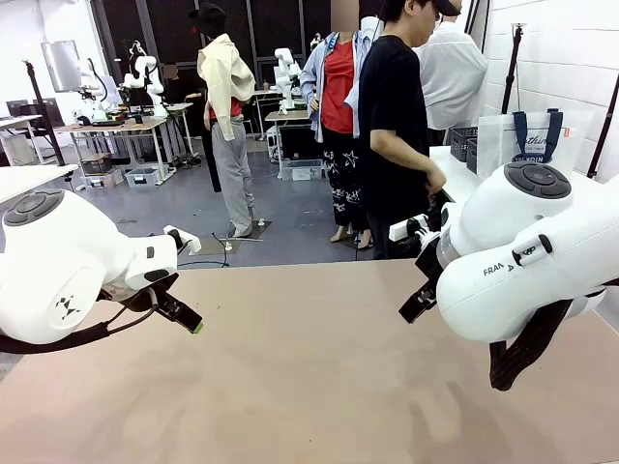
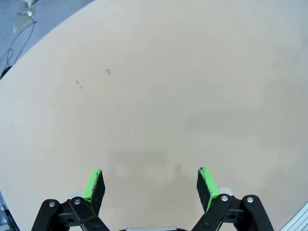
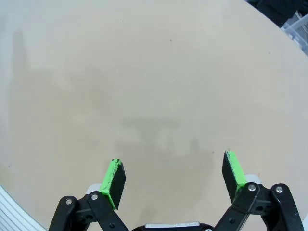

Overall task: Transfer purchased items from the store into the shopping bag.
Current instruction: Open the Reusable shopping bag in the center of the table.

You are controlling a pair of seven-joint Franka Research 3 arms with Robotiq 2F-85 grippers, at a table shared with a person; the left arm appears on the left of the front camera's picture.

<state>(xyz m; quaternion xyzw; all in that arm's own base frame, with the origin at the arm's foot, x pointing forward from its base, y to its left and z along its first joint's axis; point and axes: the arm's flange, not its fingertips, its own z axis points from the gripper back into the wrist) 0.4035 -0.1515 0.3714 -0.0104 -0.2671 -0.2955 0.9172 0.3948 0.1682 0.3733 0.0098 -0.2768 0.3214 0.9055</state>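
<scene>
The shopping bag (image 1: 527,141), translucent white with navy handles, stands upright on a white side table at the far right. The purchased items are out of view. My left gripper (image 1: 182,311) hovers over the left part of the tan table (image 1: 309,377). In the left wrist view, the left gripper (image 2: 151,177) is open, with bare tabletop between its green pads. My right gripper (image 1: 418,302) hangs over the right part of the table. The right wrist view shows the right gripper (image 3: 173,169) open too, holding nothing.
A person in a black T-shirt (image 1: 395,106) stands at the far edge, turned toward the side table, one hand (image 1: 435,180) low. Dark mesh baskets (image 1: 464,143) sit beside the bag. More people and other work tables are farther back.
</scene>
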